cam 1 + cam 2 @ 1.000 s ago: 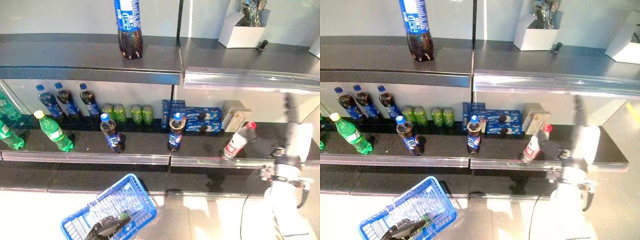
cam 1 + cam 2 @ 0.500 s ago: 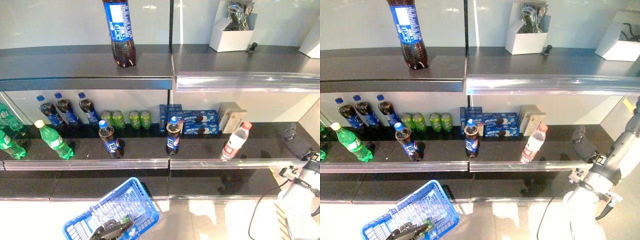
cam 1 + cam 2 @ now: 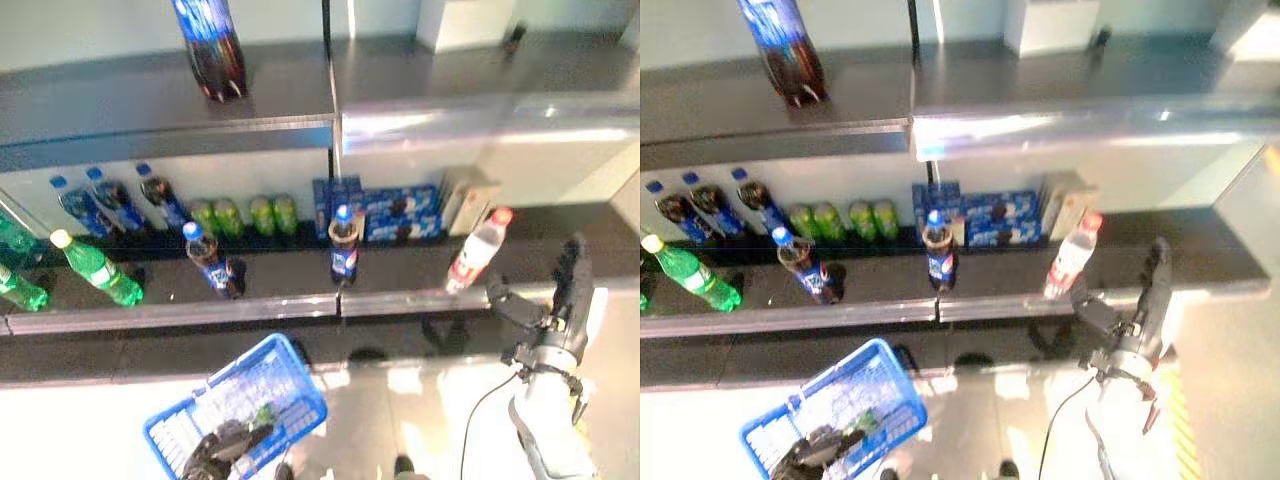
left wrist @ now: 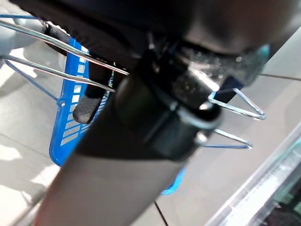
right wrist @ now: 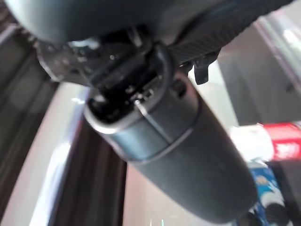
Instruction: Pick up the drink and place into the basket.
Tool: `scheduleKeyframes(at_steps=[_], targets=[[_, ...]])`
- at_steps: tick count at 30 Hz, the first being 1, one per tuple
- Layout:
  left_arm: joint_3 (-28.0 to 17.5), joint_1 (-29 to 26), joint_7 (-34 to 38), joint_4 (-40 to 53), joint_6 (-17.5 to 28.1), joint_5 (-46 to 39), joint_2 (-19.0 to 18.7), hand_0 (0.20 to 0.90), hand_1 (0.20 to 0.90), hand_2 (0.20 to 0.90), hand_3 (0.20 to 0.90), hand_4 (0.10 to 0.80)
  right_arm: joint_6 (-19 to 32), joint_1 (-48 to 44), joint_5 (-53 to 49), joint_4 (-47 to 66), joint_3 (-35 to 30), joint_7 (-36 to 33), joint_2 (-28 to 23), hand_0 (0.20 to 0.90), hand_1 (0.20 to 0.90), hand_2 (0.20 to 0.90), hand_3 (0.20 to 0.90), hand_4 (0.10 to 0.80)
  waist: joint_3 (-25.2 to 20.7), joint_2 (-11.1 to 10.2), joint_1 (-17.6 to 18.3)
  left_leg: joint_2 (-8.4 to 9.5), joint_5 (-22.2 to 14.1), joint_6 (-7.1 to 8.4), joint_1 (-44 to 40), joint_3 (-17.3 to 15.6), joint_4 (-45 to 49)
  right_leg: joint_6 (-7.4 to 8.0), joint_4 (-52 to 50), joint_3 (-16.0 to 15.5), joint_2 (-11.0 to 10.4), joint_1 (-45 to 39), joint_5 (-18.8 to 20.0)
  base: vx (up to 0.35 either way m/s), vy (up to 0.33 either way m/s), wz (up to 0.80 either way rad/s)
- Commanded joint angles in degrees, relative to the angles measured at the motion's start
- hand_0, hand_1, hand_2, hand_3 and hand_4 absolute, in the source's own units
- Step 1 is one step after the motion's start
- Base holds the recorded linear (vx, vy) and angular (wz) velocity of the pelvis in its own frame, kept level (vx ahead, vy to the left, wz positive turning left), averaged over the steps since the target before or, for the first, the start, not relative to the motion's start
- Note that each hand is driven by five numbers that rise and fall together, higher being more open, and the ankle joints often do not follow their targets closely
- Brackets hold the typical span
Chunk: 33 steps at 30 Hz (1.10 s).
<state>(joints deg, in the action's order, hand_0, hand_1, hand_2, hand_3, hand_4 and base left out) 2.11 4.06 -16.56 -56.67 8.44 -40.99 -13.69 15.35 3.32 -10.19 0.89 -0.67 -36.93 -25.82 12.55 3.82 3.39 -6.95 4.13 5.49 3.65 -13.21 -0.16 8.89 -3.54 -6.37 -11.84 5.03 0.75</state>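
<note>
R hand [image 3: 560,300] is up at the shelf [image 3: 260,312] edge, fingers straight, thumb out, holding nothing. Target drink, the red-cap bottle [image 3: 476,250], stands leaning just beside it, no contact. L hand [image 3: 222,448] is curled round the handle of the blue basket [image 3: 235,415] down low. I reckon thin plastic, light, slick, tips easily. I'd grip mid-body below the label, not the neck.
</note>
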Motion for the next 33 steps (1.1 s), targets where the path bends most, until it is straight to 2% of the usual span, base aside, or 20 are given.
scheduleKeyframes(at_steps=[1, 6, 10, 18, 24, 33], targets=[[5.56, 3.95, -4.12, 1.03, 1.18, -1.09, 3.10, 0.300, 0.300, 0.300, 0.200, 0.100, 8.57, -6.67, 1.58, 5.67, -2.06, -4.28, -3.13, 0.900, 0.900, 0.900, 0.900, 0.800, 3.67, -0.76, -0.59, -1.57, -5.62, -0.76, 1.82, 2.97, 8.67, -1.89, -8.51, 0.34, -2.98, 5.24, -0.70, -0.152, 0.047, -0.07], [8.85, 2.04, -4.77, 2.23, 2.34, -2.97, 3.09, 0.300, 0.300, 0.300, 0.200, 0.100, 8.67, -11.73, 0.02, 5.94, -1.93, -6.65, -4.39, 0.900, 0.900, 0.900, 0.900, 0.800, 7.56, 0.84, -0.12, -0.83, -5.11, -0.95, 5.64, 3.14, 10.45, -2.28, -10.47, 1.12, -3.31, 9.72, -0.40, -0.122, 0.059, -0.05], [9.69, 1.24, -5.76, 3.44, 2.04, -4.59, 3.05, 0.300, 0.300, 0.300, 0.200, 0.100, 9.88, -15.36, -4.77, 5.23, -2.20, -5.57, -3.25, 0.900, 0.900, 0.900, 0.900, 0.800, 9.63, 1.87, -0.05, -0.20, -4.50, -1.05, 7.36, 3.43, 10.55, -2.59, -10.84, 1.64, -3.15, 11.72, -0.13, -0.068, 0.036, -0.05], [11.01, -1.05, -5.60, 4.86, 1.05, -6.30, 2.76, 0.300, 0.300, 0.300, 0.200, 0.100, 8.78, -23.78, -4.06, 5.04, -2.26, -8.47, -2.72, 0.900, 0.900, 0.900, 0.900, 0.800, 12.30, 2.76, -0.50, 0.36, -3.35, -1.12, 9.84, 3.75, 10.42, -3.04, -10.80, 1.76, -2.81, 14.13, 0.55, -0.048, 0.003, -0.02], [11.64, -2.19, -5.72, 5.94, 0.10, -7.36, 2.05, 0.300, 0.300, 0.300, 0.200, 0.100, 6.40, -31.26, -8.27, 2.90, -3.58, -7.46, -5.31, 0.900, 0.900, 0.900, 0.900, 0.800, 13.37, 3.40, -1.71, 0.75, -2.52, -1.13, 11.12, 4.48, 10.11, -3.25, -10.49, 1.34, -2.70, 14.88, 0.94, -0.021, -0.009, 0.00], [12.41, -3.72, -5.66, 6.17, -0.94, -7.36, 1.21, 0.300, 0.300, 0.300, 0.200, 0.100, 1.73, -40.03, -9.23, -2.25, -3.05, -8.44, -9.05, 0.900, 0.900, 0.900, 0.900, 0.800, 13.98, 3.74, -3.28, 0.91, -1.90, -1.06, 11.88, 5.05, 9.91, -3.68, -9.98, 0.56, -2.54, 14.83, 1.14, 0.000, 0.000, 0.00]])
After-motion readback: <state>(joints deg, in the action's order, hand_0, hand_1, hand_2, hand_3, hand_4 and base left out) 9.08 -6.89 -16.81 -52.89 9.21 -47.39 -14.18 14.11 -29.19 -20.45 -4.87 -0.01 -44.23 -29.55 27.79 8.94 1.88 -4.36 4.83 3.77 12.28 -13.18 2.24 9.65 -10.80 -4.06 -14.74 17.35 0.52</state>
